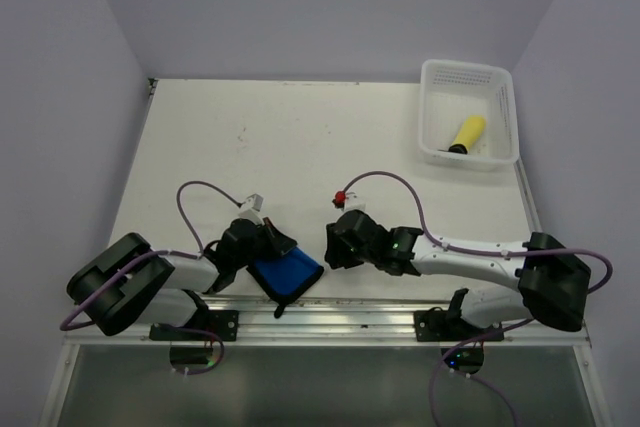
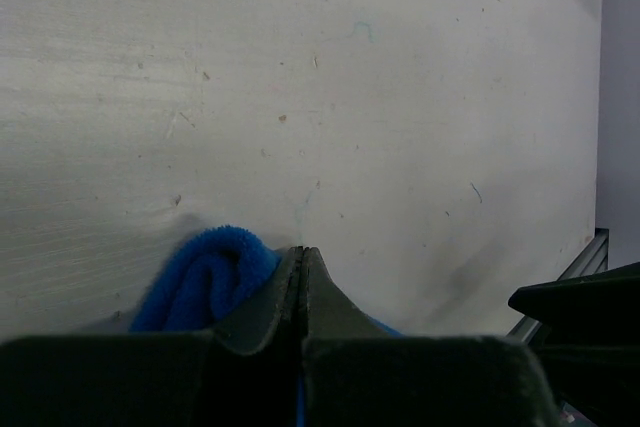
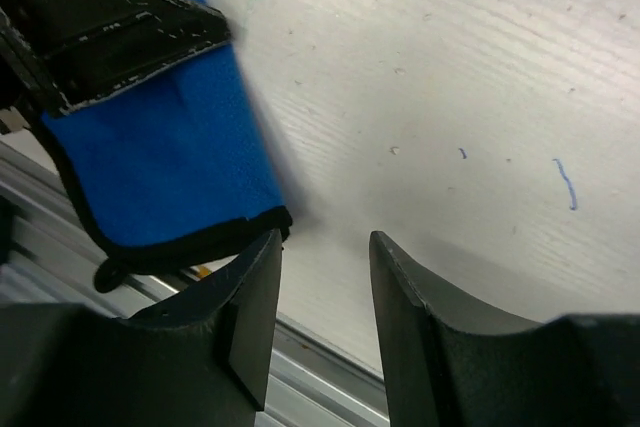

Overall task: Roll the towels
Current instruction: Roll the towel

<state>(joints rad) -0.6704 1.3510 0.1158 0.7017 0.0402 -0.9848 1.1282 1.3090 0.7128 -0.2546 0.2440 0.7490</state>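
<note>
My left fingers (image 2: 268, 305) are clenched on the blue towel (image 1: 287, 274) at the near edge of the surface (image 1: 300, 137); my right fingers (image 3: 250, 297) hang spread beside it, grasping nothing.

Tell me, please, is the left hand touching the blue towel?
Touching: in the left wrist view the left hand is shut on the towel, blue cloth bulging beside it.

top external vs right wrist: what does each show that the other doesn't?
Only top external: the white basket at far right, with the rolled yellow towel inside it. Only right wrist: the right gripper is plainly open with nothing between its fingers, and the blue towel shows its dark edging and corner loop at the near edge of the table. Both: the left gripper on the blue towel.
</note>
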